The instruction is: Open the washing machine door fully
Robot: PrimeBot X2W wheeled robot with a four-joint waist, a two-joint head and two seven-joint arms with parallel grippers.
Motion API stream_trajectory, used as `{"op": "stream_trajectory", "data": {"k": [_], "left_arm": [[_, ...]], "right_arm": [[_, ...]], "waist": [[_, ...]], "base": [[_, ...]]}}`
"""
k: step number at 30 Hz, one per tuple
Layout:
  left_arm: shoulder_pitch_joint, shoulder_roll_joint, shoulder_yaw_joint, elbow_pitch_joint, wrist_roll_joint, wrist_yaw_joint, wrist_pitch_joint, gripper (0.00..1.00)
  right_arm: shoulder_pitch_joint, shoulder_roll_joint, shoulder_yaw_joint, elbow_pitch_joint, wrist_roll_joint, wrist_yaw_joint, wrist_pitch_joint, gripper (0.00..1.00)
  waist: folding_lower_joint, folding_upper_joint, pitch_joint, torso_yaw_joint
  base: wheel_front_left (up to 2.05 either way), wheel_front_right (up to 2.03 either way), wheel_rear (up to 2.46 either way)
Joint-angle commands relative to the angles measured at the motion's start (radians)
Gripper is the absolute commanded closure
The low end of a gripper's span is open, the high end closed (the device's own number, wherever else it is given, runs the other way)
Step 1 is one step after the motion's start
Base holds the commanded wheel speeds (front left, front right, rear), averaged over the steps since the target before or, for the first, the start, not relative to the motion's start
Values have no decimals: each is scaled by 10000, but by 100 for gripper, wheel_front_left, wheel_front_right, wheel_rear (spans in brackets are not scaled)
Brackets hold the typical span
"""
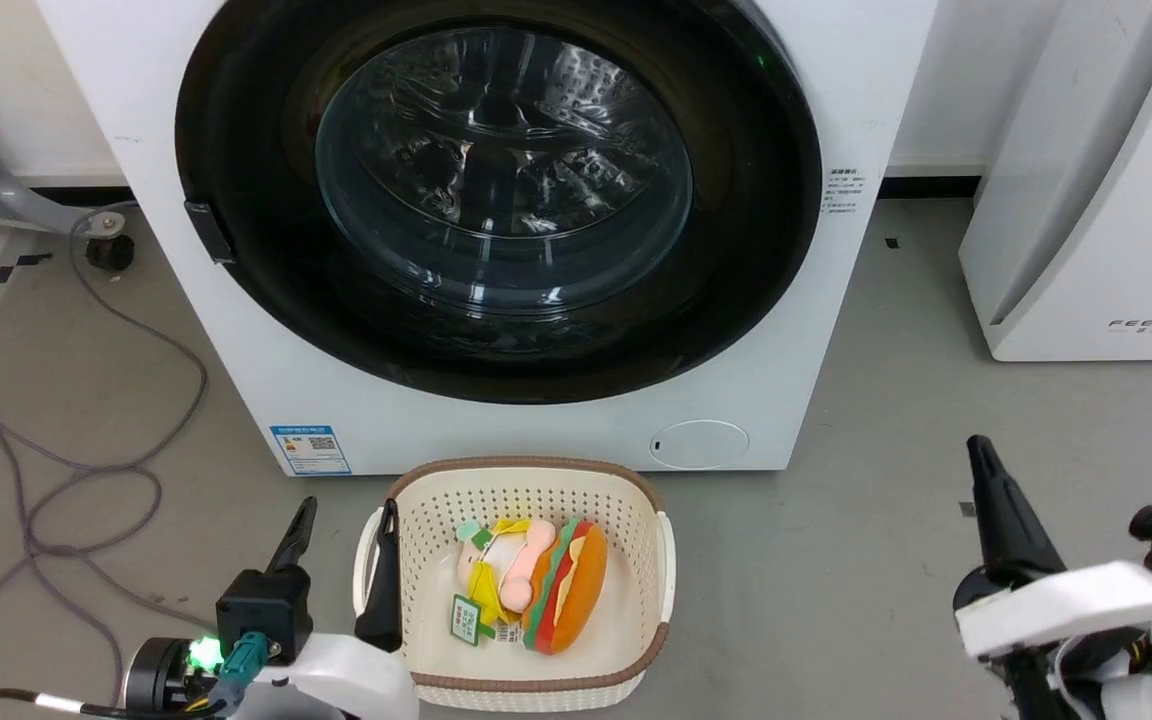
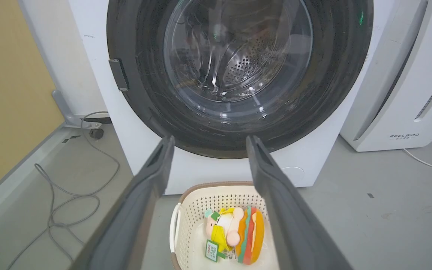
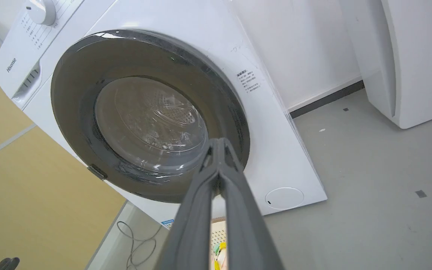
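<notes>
Black glossy door (image 1: 501,185), closed on the machine (image 1: 496,432), faces both grippers. Its latch tab (image 1: 208,232) sits at the left rim, nearer the left gripper (image 1: 348,510), fingers spread. The right gripper (image 1: 978,452) is pinched closed, empty.

Robot test lab doubling as laundry corner: washing machine (image 1: 536,430) standing on bare grey floor (image 1: 886,520) straight ahead of left gripper (image 2: 209,141). Loose cables (image 1: 204,380) trailing off to gripper's left, tape marks (image 1: 893,243) dotting concrete, white FEELBAIR appliance (image 1: 1086,250) sitting off to right.
</notes>
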Motion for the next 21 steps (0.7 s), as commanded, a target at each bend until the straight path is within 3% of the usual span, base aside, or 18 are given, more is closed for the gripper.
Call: {"op": "stream_trajectory", "data": {"k": [1, 21], "left_arm": [[-200, 5, -32, 47, -85, 57, -114, 0], [-653, 5, -155, -56, -173, 8, -510, 0]], "right_arm": [[-385, -163, -25, 216, 556, 4, -54, 100], [-4492, -1497, 875, 3517, 4440, 5, 57, 100]], "waist": [[0, 0, 18, -8], [0, 0, 714, -71]], "base": [[0, 0, 0], [0, 0, 0]]}}
